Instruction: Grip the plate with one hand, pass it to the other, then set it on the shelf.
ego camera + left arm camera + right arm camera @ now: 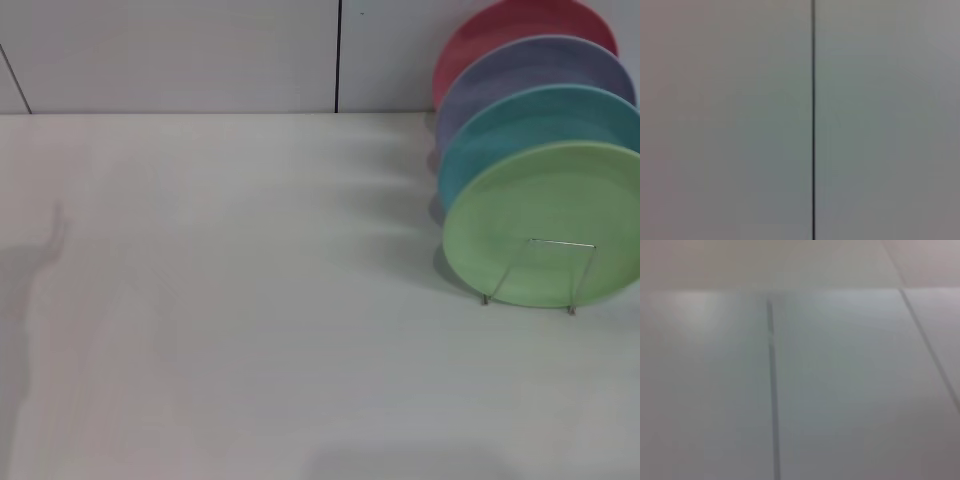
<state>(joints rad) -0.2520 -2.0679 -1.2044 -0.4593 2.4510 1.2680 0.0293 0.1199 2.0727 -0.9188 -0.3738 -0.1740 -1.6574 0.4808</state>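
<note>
Standing upright at the front of a row, the green plate sits in the wire shelf on the right side of my white tabletop. Behind it, overlapping, stand a teal plate, a lavender plate and a red plate. Neither of my arms shows from the head view. Both wrist views show only pale panels with dark seams, so I cannot tell how my fingers stand.

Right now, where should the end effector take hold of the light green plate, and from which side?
Grip the light green plate by its top rim, coming from above. It stands upright at the front of the wire rack, with the teal plate close behind it.
</note>
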